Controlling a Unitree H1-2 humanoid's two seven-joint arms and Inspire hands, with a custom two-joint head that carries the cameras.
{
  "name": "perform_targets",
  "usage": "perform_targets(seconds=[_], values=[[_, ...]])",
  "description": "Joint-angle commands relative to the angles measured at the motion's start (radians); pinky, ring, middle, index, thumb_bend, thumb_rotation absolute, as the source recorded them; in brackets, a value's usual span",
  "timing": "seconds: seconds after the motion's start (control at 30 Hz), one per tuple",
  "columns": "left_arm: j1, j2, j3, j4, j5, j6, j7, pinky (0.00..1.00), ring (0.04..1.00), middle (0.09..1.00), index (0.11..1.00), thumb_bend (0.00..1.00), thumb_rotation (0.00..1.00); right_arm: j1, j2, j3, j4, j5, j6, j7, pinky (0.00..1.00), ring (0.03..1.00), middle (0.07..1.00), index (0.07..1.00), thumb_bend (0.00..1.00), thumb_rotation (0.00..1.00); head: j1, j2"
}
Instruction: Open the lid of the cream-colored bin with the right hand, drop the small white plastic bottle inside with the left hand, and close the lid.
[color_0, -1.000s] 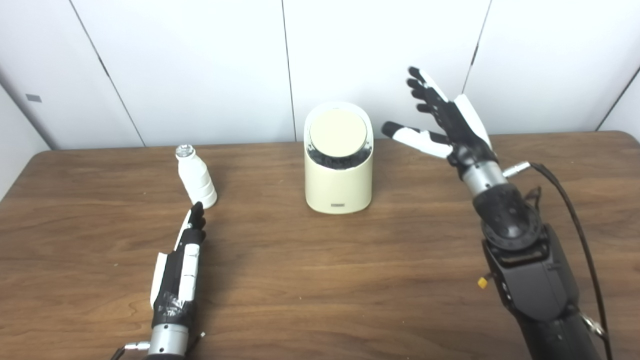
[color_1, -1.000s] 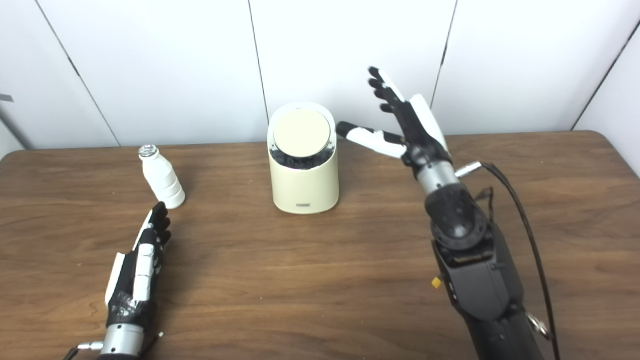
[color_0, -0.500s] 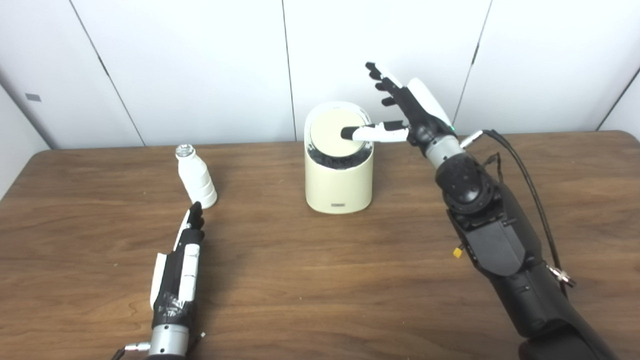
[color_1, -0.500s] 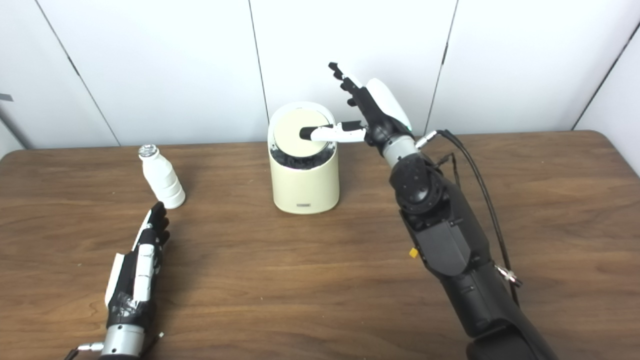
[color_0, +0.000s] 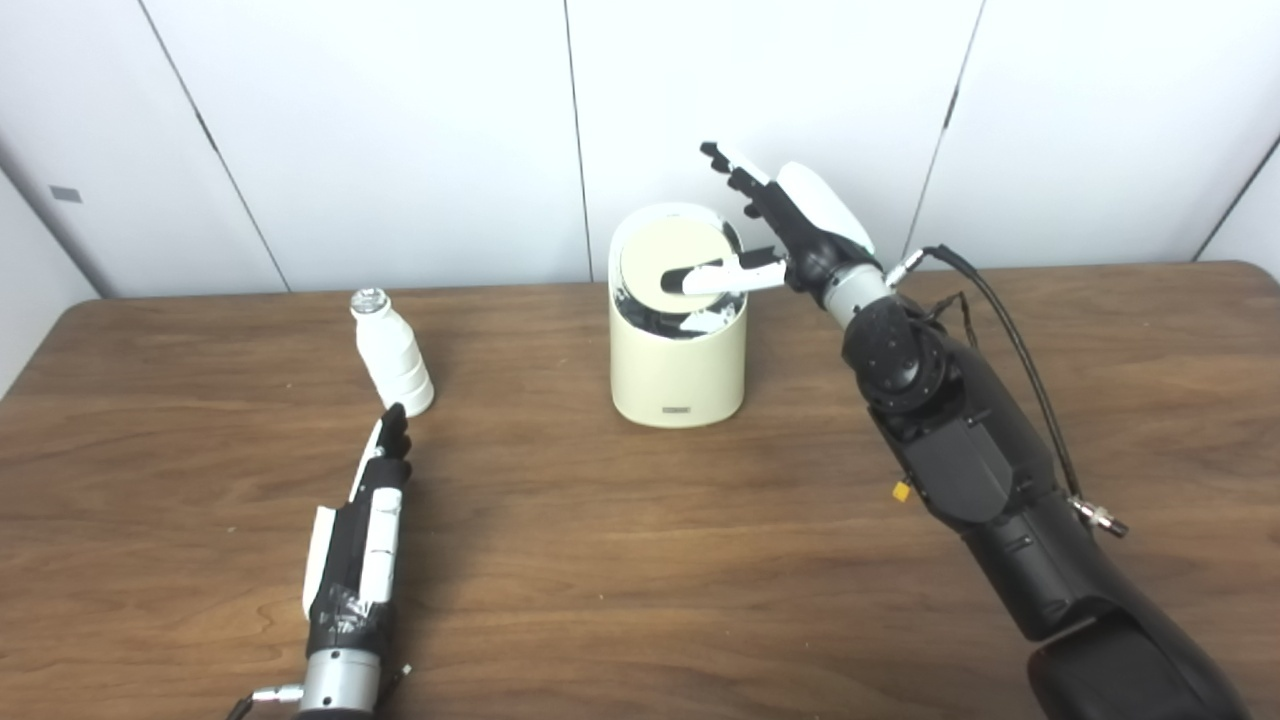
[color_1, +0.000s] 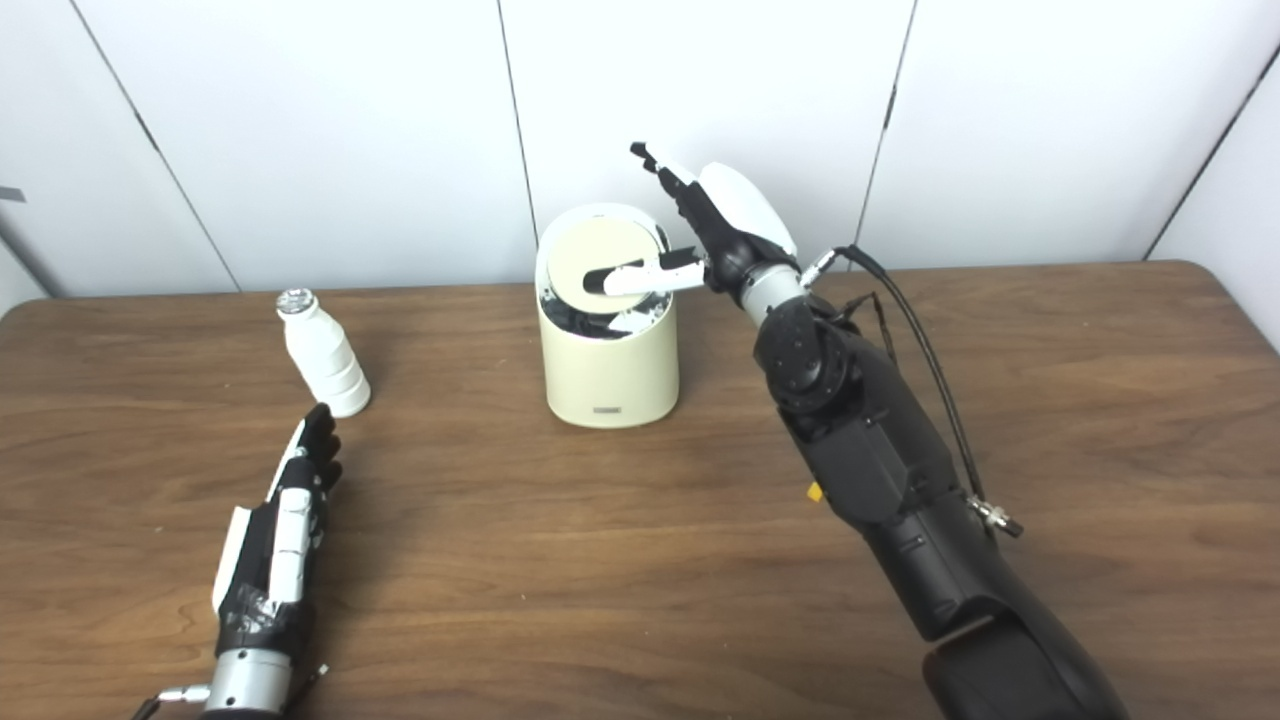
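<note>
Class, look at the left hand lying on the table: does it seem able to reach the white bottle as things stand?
Probably yes. The left hand lies open just short of the bottle, with only bare table between them.

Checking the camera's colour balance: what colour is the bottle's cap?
The bottle is white; its cap looks silvery, like foil, shown best in the left eye view.

One bin (color_0: 678, 370), one bottle (color_0: 394, 355), two robot hands (color_0: 360, 520) (color_0: 790, 240)
</note>
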Motion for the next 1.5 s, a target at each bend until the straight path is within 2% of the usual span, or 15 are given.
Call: perform_targets(seconds=[0.0,0.1,0.23,0.5,0.6,0.77,0.87,1.17,1.4,1.47], values=[[0.024,-0.021,-0.019,0.019,-0.013,-0.005,-0.005,1.00,1.000,1.000,1.000,0.61,0.98,-0.062,-0.005,-0.003,-0.009,-0.013,-0.046,-0.025,0.81,0.912,0.931,0.947,0.93,0.52,0.001,0.000],[0.025,-0.023,-0.019,0.020,-0.012,-0.006,-0.003,1.00,1.000,1.000,1.000,0.61,1.00,-0.060,-0.006,-0.006,0.000,-0.017,-0.049,-0.026,0.81,0.913,0.929,0.944,0.93,0.52,0.003,0.000],[0.026,-0.028,-0.018,0.016,-0.022,-0.001,-0.002,1.00,1.000,1.000,1.000,0.61,0.99,-0.056,-0.010,-0.010,0.009,-0.018,-0.047,-0.025,0.84,0.919,0.931,0.946,0.89,0.48,0.002,0.002],[0.028,-0.040,-0.013,0.010,-0.036,0.009,0.002,1.00,1.000,1.000,1.000,0.62,0.96,-0.055,-0.022,-0.005,0.023,-0.028,-0.068,-0.030,0.88,0.922,0.930,0.942,0.87,0.42,0.002,0.006],[0.029,-0.042,-0.014,0.008,-0.036,0.008,0.003,1.00,1.000,1.000,1.000,0.62,0.97,-0.054,-0.028,0.004,0.034,-0.041,-0.090,-0.042,0.89,0.921,0.928,0.938,0.89,0.38,0.006,0.007],[0.027,-0.044,-0.013,0.019,-0.039,-0.007,0.002,1.00,1.000,1.000,1.000,0.64,0.96,-0.055,-0.035,0.015,0.063,-0.051,-0.145,-0.068,0.93,0.925,0.927,0.935,0.96,0.24,0.007,0.008],[0.027,-0.044,-0.014,0.015,-0.045,-0.002,0.001,1.00,1.000,1.000,1.000,0.63,0.96,-0.056,-0.036,0.020,0.076,-0.058,-0.157,-0.077,0.93,0.931,0.930,0.936,0.98,0.20,0.007,0.008],[0.023,-0.047,-0.015,0.020,-0.041,-0.005,0.008,1.00,1.000,1.000,1.000,0.63,0.96,-0.052,-0.036,0.021,0.075,-0.057,-0.150,-0.078,0.94,0.934,0.931,0.937,0.96,0.22,0.008,0.008],[0.026,-0.040,-0.020,0.019,-0.035,-0.012,0.001,1.00,1.000,1.000,1.000,0.62,0.98,-0.032,-0.037,-0.003,0.024,-0.042,-0.157,-0.087,0.90,0.916,0.916,0.932,0.86,0.31,0.011,0.013],[0.025,-0.036,-0.021,0.020,-0.031,-0.009,0.000,1.00,1.000,1.000,1.000,0.62,0.98,-0.018,-0.033,-0.019,-0.012,-0.034,-0.142,-0.087,0.86,0.909,0.919,0.929,0.83,0.37,0.011,0.014]])
